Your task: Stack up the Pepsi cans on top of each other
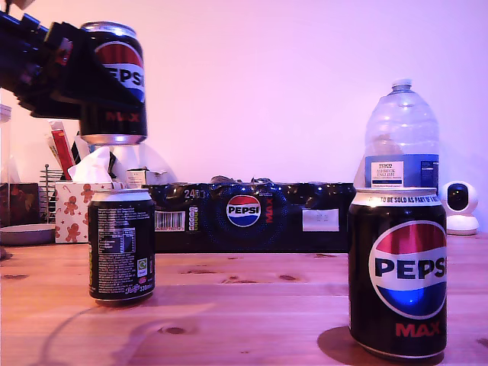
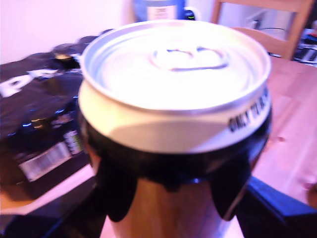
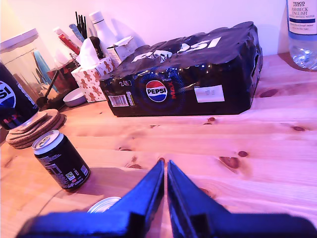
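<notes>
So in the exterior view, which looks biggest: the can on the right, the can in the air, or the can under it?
1. The can on the right looks biggest, but it is nearest the camera.
2. The can in the air, held by my first gripper.
3. The can under it.

The last two look almost alike.

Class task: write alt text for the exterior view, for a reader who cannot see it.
My first gripper holds a Pepsi can in the air directly above a second can standing on the wooden table. A third can stands nearer the camera at the exterior view's right, with a Pepsi multipack and water bottle behind.
</notes>
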Available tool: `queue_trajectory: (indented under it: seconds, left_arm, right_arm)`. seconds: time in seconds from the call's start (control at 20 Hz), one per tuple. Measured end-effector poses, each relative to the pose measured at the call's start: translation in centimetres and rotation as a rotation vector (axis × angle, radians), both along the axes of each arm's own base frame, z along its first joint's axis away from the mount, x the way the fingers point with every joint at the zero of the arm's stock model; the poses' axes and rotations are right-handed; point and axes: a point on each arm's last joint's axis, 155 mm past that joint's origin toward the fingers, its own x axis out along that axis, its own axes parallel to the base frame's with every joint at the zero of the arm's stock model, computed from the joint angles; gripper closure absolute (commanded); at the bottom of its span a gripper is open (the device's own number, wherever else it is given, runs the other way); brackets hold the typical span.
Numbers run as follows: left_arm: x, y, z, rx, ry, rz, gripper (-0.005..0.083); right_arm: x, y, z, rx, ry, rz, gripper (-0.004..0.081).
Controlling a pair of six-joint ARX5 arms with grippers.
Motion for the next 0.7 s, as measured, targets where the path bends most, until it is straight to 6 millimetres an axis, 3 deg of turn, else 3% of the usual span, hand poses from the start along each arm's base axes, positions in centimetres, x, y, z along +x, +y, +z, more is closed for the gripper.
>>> queue_trajectory:
  seconds: [0.2, 0.5, 0.7]
  left_arm:
    - [0.7, -0.3, 0.4, -0.008, -0.039, -0.003, 0.0364]
    - [1.9, -0.6, -2.3, 0.007, 0.007, -0.005, 0.0364]
    - [2.1, -0.7, -2.8, 0.009, 0.012, -0.009, 0.0364]
  right_arm:
    - [0.0, 0.0, 0.0, 0.000, 0.000, 0.000, 0.0780]
    - [0.0, 0.0, 0.0, 0.000, 0.000, 0.000, 0.0780]
    - [0.0, 0.0, 0.0, 0.000, 0.000, 0.000, 0.0780]
